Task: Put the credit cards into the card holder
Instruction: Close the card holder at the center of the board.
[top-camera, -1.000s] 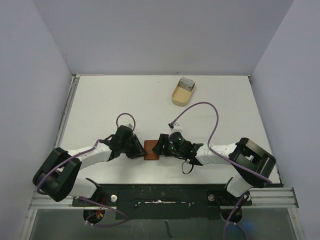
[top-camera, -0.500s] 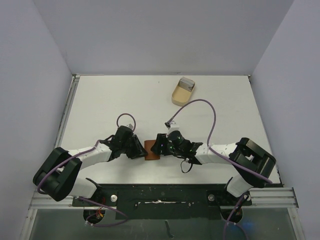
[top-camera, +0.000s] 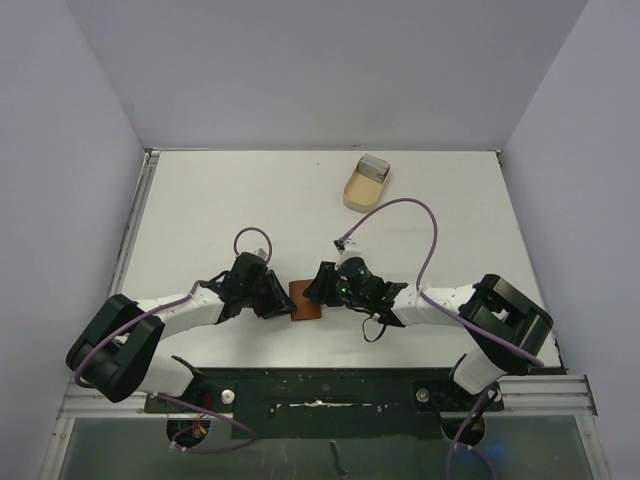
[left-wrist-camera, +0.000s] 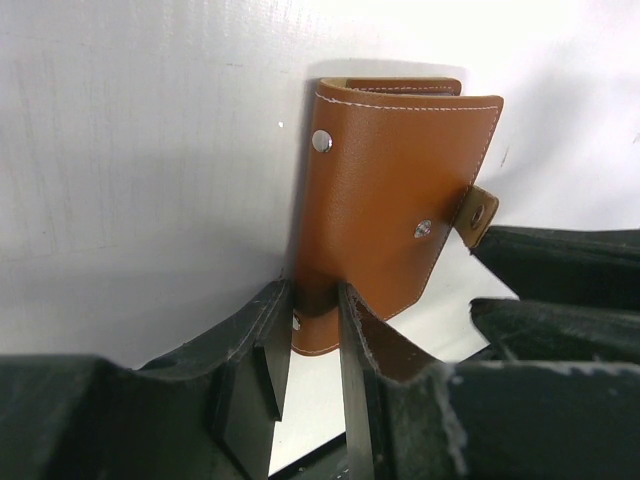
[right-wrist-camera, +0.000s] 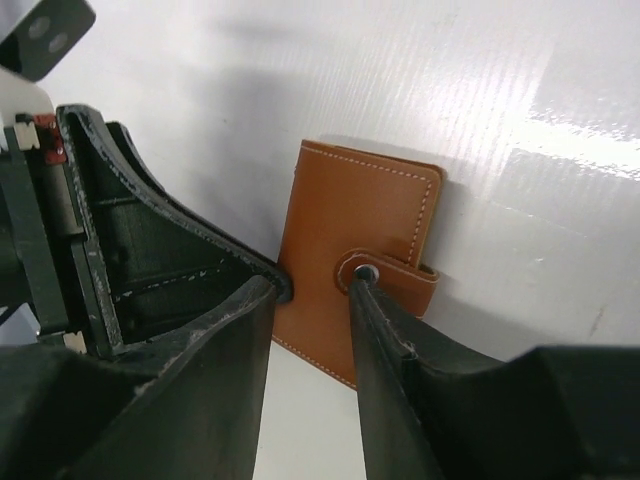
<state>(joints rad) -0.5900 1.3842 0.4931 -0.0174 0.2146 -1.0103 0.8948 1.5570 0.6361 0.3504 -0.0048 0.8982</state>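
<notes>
Brown holder (top-camera: 303, 299), long axis twelve-to-six: your left gripper (left-wrist-camera: 312, 305) pinches its nine-o'clock edge; right gripper (right-wrist-camera: 315, 285) straddles the strap (right-wrist-camera: 410, 285) at three, grip unclear.

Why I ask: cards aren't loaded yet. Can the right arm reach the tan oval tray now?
Probably yes: bare white table lies between the right gripper and the tan oval tray, though it's busy at the reddish-brown leather wallet.

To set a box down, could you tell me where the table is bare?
Bare: white table between left rail and tan oval tray, and right of it. Crowded: near centre, left claw and right claw at the reddish-brown leather card holder.
</notes>
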